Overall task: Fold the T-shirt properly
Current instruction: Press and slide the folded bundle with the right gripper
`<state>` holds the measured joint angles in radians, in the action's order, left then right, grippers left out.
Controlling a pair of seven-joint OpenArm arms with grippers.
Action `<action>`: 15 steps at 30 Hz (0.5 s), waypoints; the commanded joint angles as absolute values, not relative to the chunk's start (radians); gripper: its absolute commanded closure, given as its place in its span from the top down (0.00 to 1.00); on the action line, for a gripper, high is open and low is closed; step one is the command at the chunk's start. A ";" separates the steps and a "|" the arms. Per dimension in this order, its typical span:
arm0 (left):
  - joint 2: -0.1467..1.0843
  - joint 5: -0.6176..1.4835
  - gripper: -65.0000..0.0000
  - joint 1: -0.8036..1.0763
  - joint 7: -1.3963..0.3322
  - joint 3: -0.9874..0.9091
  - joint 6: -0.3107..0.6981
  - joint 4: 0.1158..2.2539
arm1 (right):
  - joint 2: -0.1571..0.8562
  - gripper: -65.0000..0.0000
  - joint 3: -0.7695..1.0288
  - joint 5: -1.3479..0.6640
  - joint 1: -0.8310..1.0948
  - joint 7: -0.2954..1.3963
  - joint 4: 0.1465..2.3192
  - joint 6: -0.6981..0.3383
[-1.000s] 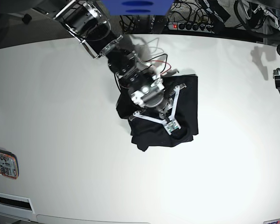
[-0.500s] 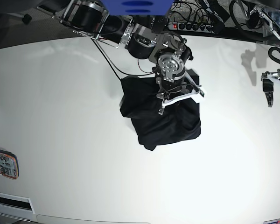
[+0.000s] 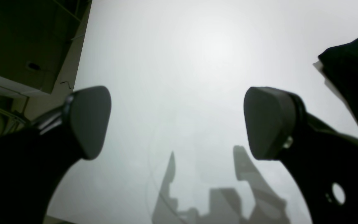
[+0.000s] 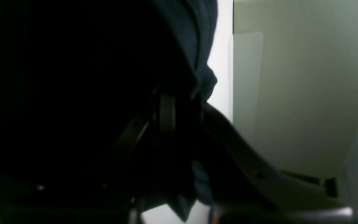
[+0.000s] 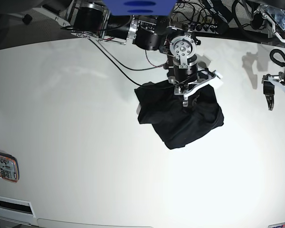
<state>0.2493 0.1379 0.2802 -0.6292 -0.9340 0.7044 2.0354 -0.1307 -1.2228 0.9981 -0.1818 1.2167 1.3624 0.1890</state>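
The black T-shirt (image 5: 185, 121) lies bunched in a wrinkled heap on the white table (image 5: 76, 123), right of centre. My right gripper (image 5: 195, 90) is over the heap's far edge and appears shut on a fold of it. In the right wrist view the dark cloth (image 4: 73, 77) fills most of the frame and wraps around the fingers (image 4: 166, 113). My left gripper (image 5: 269, 97) hangs open and empty near the table's right edge, apart from the shirt. In the left wrist view its gripper (image 3: 179, 124) is wide open over bare table, with a corner of the T-shirt (image 3: 353, 71) at the right edge.
A power strip (image 5: 199, 26) and cables run along the back edge behind the table. A small orange-and-white device (image 5: 3, 166) lies at the left edge. A white label plate (image 5: 12, 205) sits at the front left corner.
My right gripper has moved right and toward the back, turning as it went, and the T-shirt heap has shifted right with it. My left gripper has moved slightly.
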 commanded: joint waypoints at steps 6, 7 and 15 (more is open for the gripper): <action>0.265 0.150 1.00 0.277 -0.607 -0.938 0.698 2.048 | -0.150 0.00 -1.323 1.020 -0.193 1.112 1.294 0.328; 0.265 0.150 1.00 0.277 -0.607 -0.938 0.698 2.048 | -0.150 0.00 -1.334 1.020 -0.193 1.110 1.283 0.341; 0.265 0.148 1.00 0.275 -0.607 -0.938 0.698 2.048 | -0.148 0.45 -1.395 1.006 -0.232 1.090 1.257 0.343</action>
